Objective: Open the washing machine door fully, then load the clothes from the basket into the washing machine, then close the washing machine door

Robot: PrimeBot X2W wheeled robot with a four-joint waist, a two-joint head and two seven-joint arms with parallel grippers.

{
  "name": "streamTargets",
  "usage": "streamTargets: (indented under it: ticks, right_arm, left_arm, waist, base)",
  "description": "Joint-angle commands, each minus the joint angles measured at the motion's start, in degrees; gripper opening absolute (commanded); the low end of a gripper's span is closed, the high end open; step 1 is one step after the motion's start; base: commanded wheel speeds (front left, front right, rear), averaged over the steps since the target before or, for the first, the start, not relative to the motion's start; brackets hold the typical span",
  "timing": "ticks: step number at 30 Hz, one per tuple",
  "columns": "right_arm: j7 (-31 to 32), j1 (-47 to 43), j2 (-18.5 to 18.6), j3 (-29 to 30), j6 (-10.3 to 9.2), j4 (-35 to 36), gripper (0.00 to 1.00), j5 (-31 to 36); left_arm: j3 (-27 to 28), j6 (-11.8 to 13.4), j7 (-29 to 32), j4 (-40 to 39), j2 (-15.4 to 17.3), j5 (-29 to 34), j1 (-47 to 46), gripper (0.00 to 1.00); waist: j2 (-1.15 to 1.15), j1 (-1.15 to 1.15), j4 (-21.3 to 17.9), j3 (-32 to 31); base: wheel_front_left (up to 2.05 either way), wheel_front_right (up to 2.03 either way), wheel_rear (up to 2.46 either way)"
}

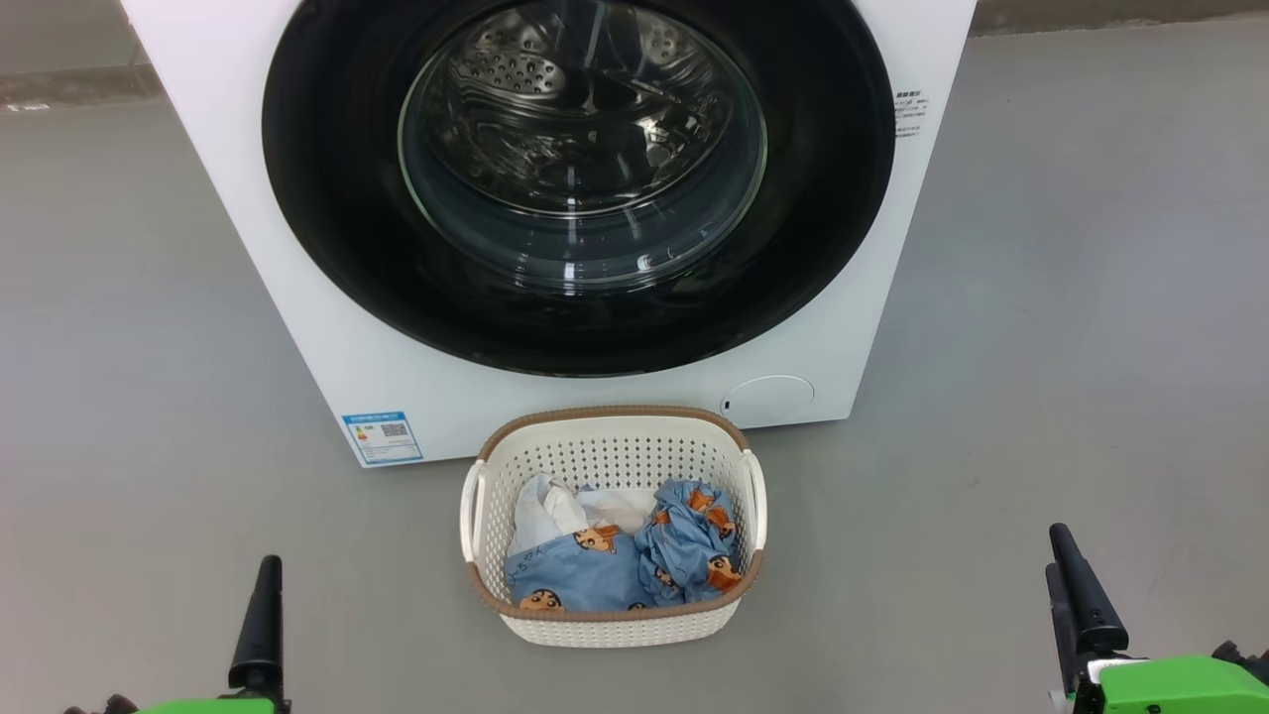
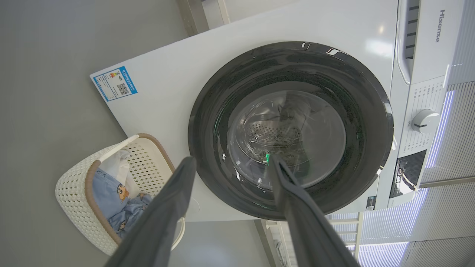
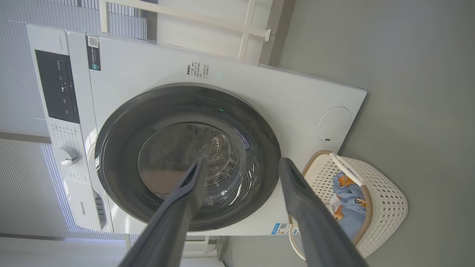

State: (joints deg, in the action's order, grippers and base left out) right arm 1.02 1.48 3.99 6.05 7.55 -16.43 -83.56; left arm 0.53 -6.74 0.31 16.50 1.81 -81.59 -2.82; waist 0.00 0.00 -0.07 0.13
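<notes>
The door point(image 1: 327, 198) has a glossy black rim around clear glass; the drum point(image 1: 516, 69) behind is shiny perforated steel. The washer point(image 1: 446, 397) is smooth and white. At its 6 o'clock, a matt plastic basket point(image 1: 615, 625) holds soft cloth clothes point(image 1: 575, 575).

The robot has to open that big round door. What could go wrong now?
1. The washing machine door is shut and its black rim looks smooth and glossy, so the open left tool or right tool might slip off it.
2. The basket sits on the floor close in front of the washing machine; a tool swinging past could knock it.
3. The clothes lie crumpled together, so a piece might drop on the floor.
</notes>
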Motion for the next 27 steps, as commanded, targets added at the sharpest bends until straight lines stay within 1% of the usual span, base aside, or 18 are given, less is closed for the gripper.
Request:
streamTargets:
  ticks: [1,11,12,17,24,25,27]
  right_arm:
    - [-0.44,2.71,1.13,-0.65,-0.02,1.70,1.00,1.13]
    - [-2.84,3.19,2.77,-2.40,-0.02,0.97,1.00,10.07]
    - [-3.23,3.31,2.94,-2.61,-0.03,0.83,1.00,11.92]
    - [-4.15,3.57,3.42,-3.11,-0.03,0.57,1.00,16.94]
    - [-5.37,3.76,3.90,-3.42,-0.03,0.30,1.00,25.01]
    - [-5.37,3.76,3.90,-3.42,-0.03,0.30,1.00,25.01]
    - [-5.70,3.78,3.91,-3.48,-0.03,0.28,1.00,27.19]
  left_arm:
    - [0.63,-0.26,-0.60,-1.84,1.00,1.12,-2.78,1.00]
    - [0.38,-0.31,-2.28,-2.43,0.98,11.93,-2.80,1.00]
    - [0.21,-0.32,-2.62,-2.56,1.00,14.23,-2.82,1.00]
    - [-0.08,-0.35,-3.47,-2.57,1.09,19.60,-2.92,1.00]
    - [-0.29,-0.32,-4.64,-2.47,0.99,27.00,-2.88,1.00]
    - [-0.29,-0.32,-4.64,-2.47,0.99,27.00,-2.88,1.00]
    - [-0.40,-0.33,-4.98,-2.38,0.99,28.97,-2.91,1.00]
  waist:
    - [0.00,0.00,0.00,0.00]
    - [0.00,0.00,-0.02,-0.11]
    - [0.00,0.00,-0.02,-0.11]
    - [0.00,0.00,-0.05,-0.09]
    - [0.00,0.00,-0.05,-0.10]
    - [0.00,0.00,-0.05,-0.10]
    - [0.00,0.00,-0.04,-0.11]
  base:
    - [0.00,0.00,0.00]
    - [0.00,0.00,0.00]
    - [0.00,0.00,0.00]
    - [0.00,0.00,0.00]
    - [0.00,0.00,0.00]
    - [0.00,0.00,0.00]
    - [0.00,0.00,0.00]
